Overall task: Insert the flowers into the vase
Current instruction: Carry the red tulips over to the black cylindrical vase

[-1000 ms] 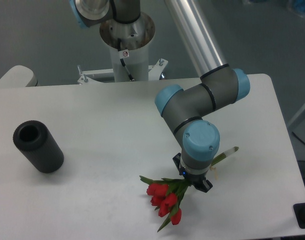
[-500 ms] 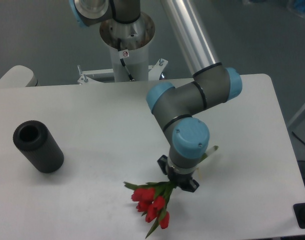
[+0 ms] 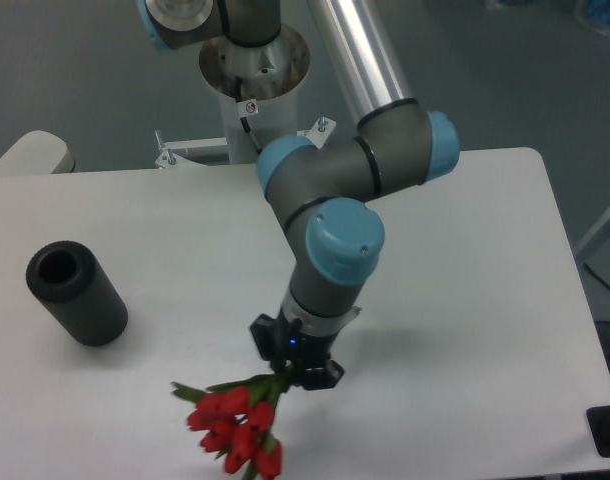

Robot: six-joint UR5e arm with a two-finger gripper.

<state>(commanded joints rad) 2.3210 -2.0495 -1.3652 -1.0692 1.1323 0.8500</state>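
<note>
**Inspector:** Start at the near edge. What is there?

**Assistant:** The flowers (image 3: 237, 432), red buds with green leaves, low in the camera view at the front of the white table (image 3: 165, 230). The buds point down and to the left; the stems run up into the gripper (image 3: 295, 365).

**Inspector:** State of the tool?

**Assistant:** It is pinching the bunch at the stems, just above the leaves. The fingers themselves are mostly hidden under the black gripper body, so their spacing cannot be judged beyond that. A small blue light shows on the body.

**Inspector:** Whether the buds touch the table?

**Assistant:** Cannot tell from this angle.

**Inspector:** Next back.

**Assistant:** The arm's wrist (image 3: 337, 250), grey with a blue cap, stands directly above the gripper. Further grey joints with blue caps rise behind it to a silver tube.

**Inspector:** The vase?

**Assistant:** The vase (image 3: 75, 293), matte black, sits at the left of the table, well apart from the flowers. Its round opening faces up toward the camera. Bare tabletop lies between it and the bunch.

**Inspector:** Far end?

**Assistant:** The arm's white pedestal (image 3: 257, 110) beyond the table's rear edge, on a bolted bracket.

**Inspector:** Any writing?

**Assistant:** A small sticker (image 3: 251, 107) with a red mark on the pedestal; too small to read.
</note>
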